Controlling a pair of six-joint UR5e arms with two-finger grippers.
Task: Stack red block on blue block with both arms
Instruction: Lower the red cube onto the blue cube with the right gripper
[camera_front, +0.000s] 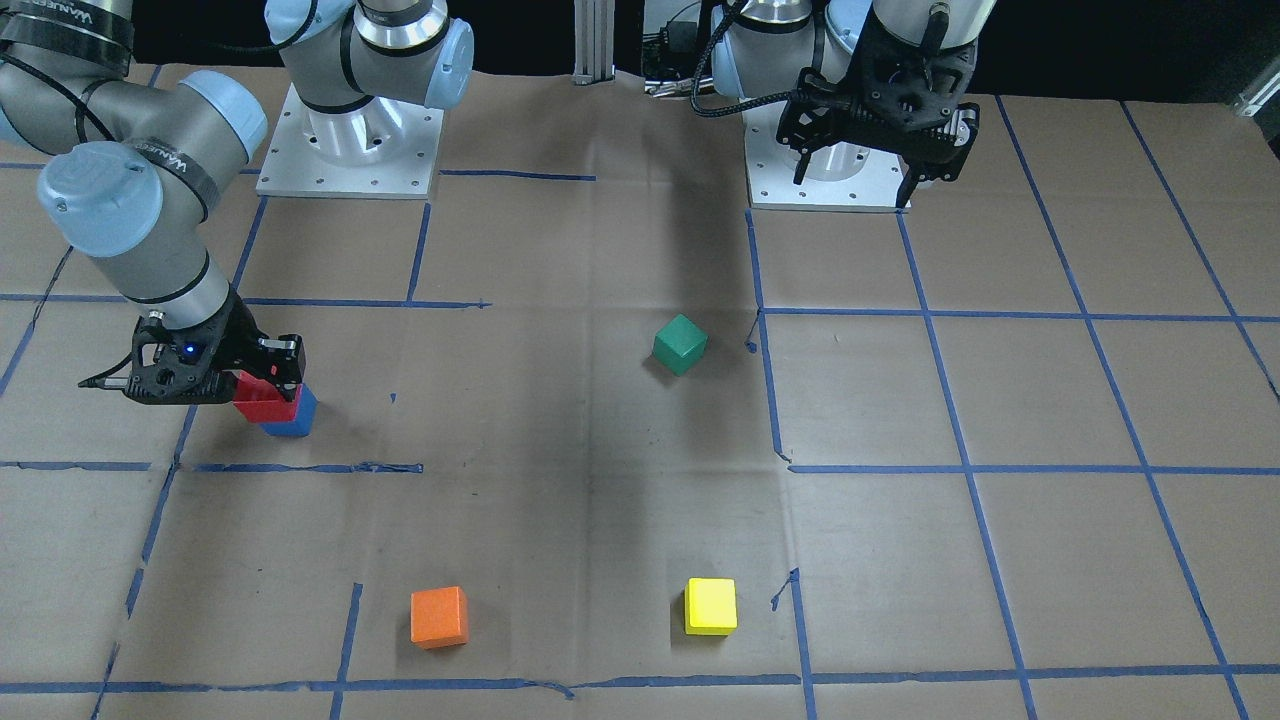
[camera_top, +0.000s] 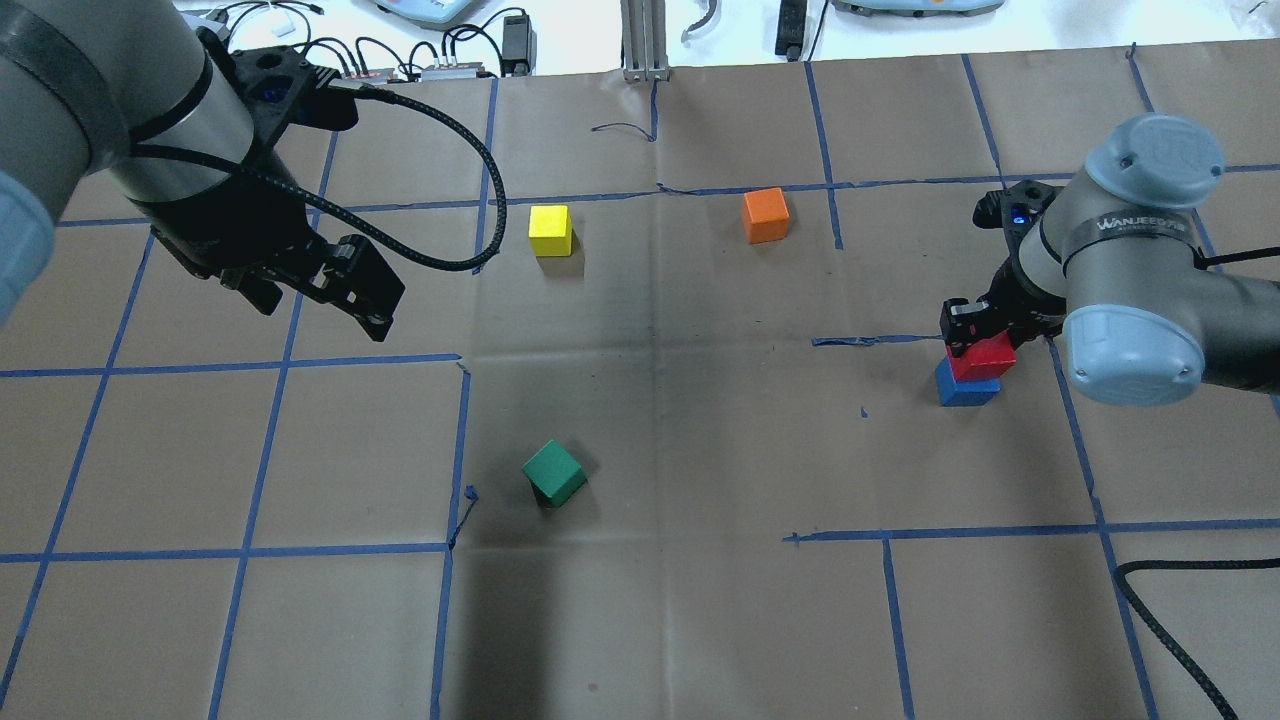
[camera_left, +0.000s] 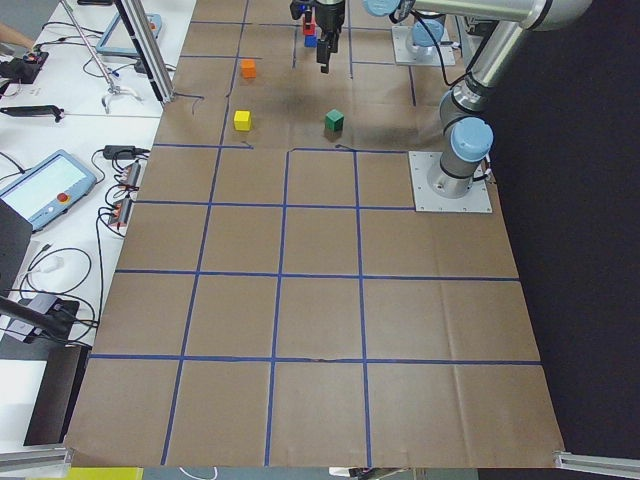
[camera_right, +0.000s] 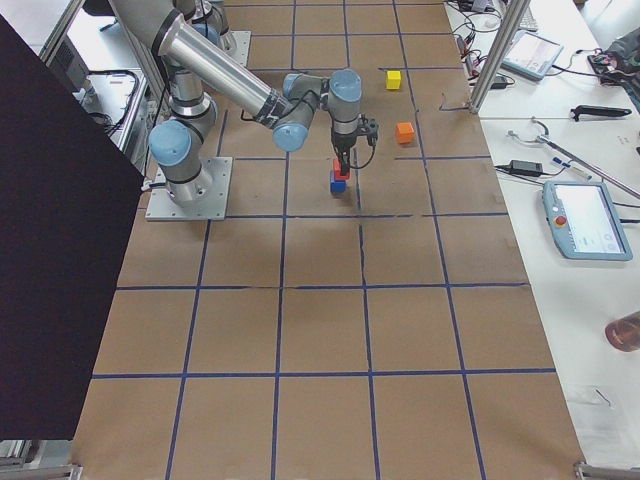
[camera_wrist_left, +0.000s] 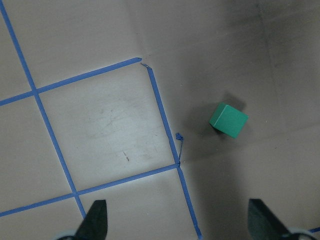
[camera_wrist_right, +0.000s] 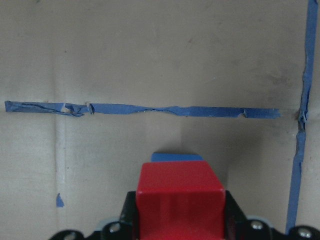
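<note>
- The red block (camera_wrist_right: 180, 200) fills the bottom of the right wrist view, clamped between the jaws of the right gripper (camera_front: 262, 383). The blue block (camera_wrist_right: 177, 157) shows only as a thin strip beyond the red block's top edge.
- In the overhead view the pair sits at about 3 o'clock on the table (camera_top: 700, 600). The red block lies over the blue one and slightly askew. Whether the two faces are already touching cannot be told from these pictures.
- The grip appears to be held so that the red cube can be squared over the blue one before it is let go. By that reading, placement is nearly done and release is what remains.
- The left gripper (camera_top: 322, 295) hangs above the table at about 10 o'clock with its fingertips (camera_wrist_left: 96, 220) wide apart. It holds nothing and touches nothing, and seems parked clear of the stack.
- The green block (camera_top: 553, 472) rests alone at about 7 o'clock from the table's centre, directly in the left wrist camera's sight.
- The yellow block (camera_top: 550, 230) and the orange block (camera_top: 766, 215) stand toward 12 o'clock, well apart from the stack.
</note>
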